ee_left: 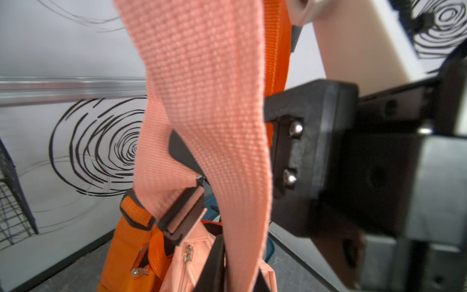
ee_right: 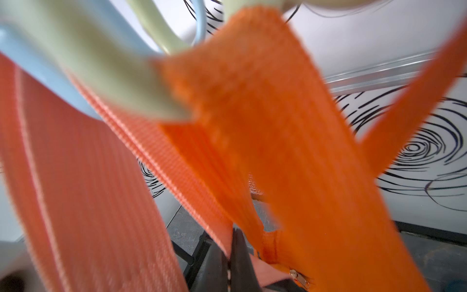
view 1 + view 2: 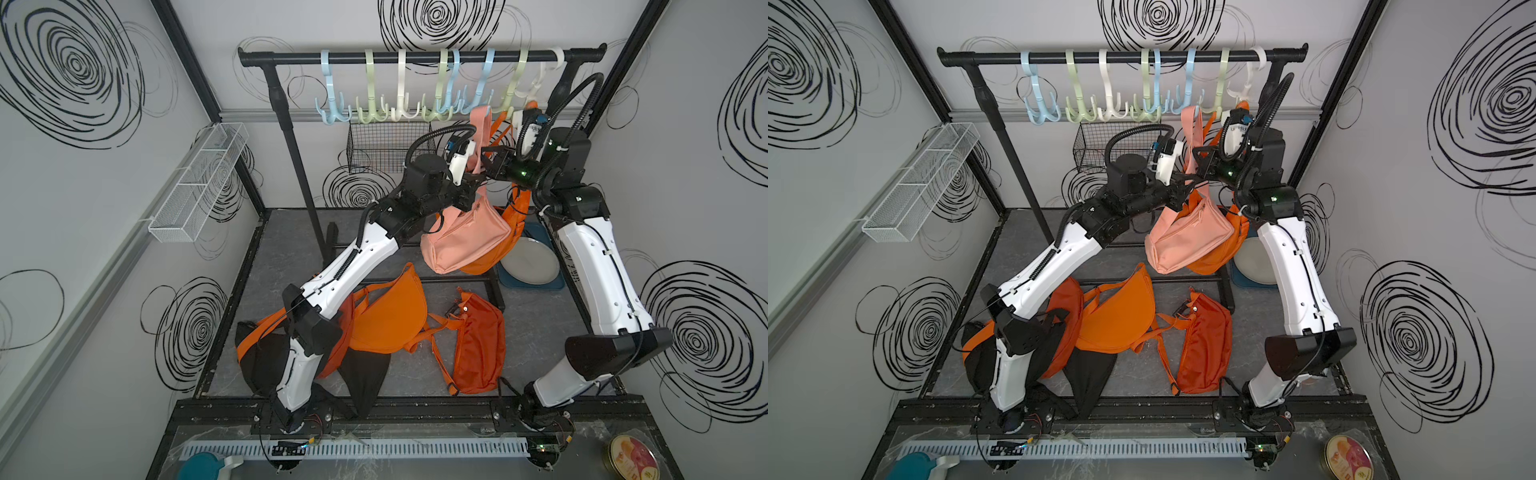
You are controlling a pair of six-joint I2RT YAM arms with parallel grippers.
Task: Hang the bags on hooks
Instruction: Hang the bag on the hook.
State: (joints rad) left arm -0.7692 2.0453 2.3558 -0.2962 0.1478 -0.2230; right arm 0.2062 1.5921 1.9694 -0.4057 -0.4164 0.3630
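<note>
Salmon-pink fabric sling bag (image 3: 465, 239) hangs clear of the bench (image 3: 286, 245). Its webbing strap (image 3: 481, 124) tops out at the pale green plastic hook (image 3: 510, 97) near the black rail's (image 3: 291, 57) right end; seating unclear. Right gripper (image 2: 228, 265) jaws pressed together, pinching the strap edge. Left gripper (image 1: 237, 273) jaws slightly spread, strap between them. Orange fabric bag (image 3: 494, 255) crowds just behind; open room lies leftward along the rail.
</note>
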